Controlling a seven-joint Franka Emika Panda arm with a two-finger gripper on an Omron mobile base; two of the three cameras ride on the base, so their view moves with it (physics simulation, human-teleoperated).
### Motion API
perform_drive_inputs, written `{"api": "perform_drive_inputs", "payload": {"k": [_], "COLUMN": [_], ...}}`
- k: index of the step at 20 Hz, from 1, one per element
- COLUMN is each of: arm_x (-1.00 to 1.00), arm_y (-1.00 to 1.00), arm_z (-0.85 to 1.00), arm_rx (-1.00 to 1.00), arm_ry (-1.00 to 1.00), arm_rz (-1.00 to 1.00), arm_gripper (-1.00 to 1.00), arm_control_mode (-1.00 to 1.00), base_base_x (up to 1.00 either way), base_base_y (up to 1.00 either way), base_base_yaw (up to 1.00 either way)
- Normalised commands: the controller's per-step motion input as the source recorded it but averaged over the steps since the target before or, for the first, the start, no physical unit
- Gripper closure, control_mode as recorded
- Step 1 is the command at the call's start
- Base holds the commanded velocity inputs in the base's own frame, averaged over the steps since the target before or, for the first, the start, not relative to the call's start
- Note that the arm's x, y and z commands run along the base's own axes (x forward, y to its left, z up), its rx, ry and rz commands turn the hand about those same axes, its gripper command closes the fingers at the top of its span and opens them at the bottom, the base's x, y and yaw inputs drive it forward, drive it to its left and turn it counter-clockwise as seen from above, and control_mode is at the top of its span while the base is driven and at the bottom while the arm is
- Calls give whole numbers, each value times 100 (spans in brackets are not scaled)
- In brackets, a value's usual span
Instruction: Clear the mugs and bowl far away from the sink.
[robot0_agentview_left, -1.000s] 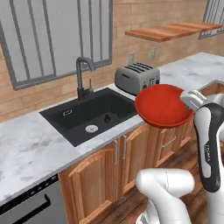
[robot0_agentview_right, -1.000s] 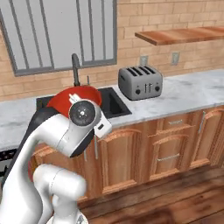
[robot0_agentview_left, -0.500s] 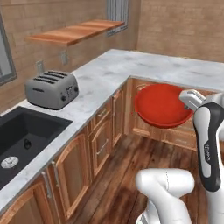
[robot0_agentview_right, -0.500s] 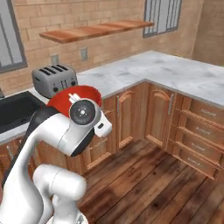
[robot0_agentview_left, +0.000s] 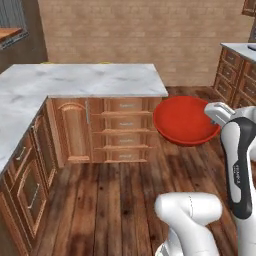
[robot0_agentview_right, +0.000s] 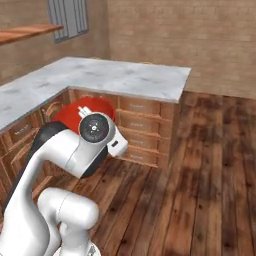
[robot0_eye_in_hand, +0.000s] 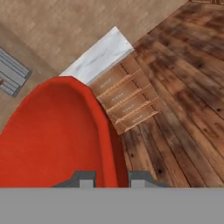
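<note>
The red bowl (robot0_agentview_left: 185, 120) hangs in the air over the wooden floor, tilted, in front of the counter's drawers. My gripper (robot0_agentview_left: 210, 116) is shut on its right rim. In the hand view the bowl (robot0_eye_in_hand: 52, 135) spreads across the left, and its rim runs down between the two fingertips of the gripper (robot0_eye_in_hand: 113, 180). In the right base view a part of the bowl (robot0_agentview_right: 75, 111) peeks out behind my arm. The mugs and the sink are out of view.
A marble-topped counter (robot0_agentview_left: 85, 80) juts out ahead, with a stack of wooden drawers (robot0_agentview_left: 125, 132) on its face. More cabinets (robot0_agentview_left: 235, 65) stand at the far right by the brick wall. Wooden floor (robot0_agentview_left: 100, 200) lies open between them. A wall shelf (robot0_agentview_right: 25, 32) hangs at left.
The whole picture has swung: the base has moved, and the sink and toaster have passed out of view to the left. The bowl stays in the gripper at the same place relative to the arm.
</note>
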Motion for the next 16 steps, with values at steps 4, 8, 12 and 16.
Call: {"api": "perform_drive_inputs", "payload": {"k": [4, 8, 12, 16], "arm_x": [0, 0, 0, 0], "arm_y": [0, 0, 0, 0], "arm_z": [0, 0, 0, 0], "arm_rx": [0, 0, 0, 0], "arm_ry": [0, 0, 0, 0], "arm_rz": [0, 0, 0, 0], "arm_gripper": [100, 100, 100, 100], "arm_control_mode": [100, 100, 100, 100], "base_base_x": [18, 25, 32, 31], "base_base_y": [-25, -5, 0, 0], "base_base_yaw": [-75, -75, -74, -74]}}
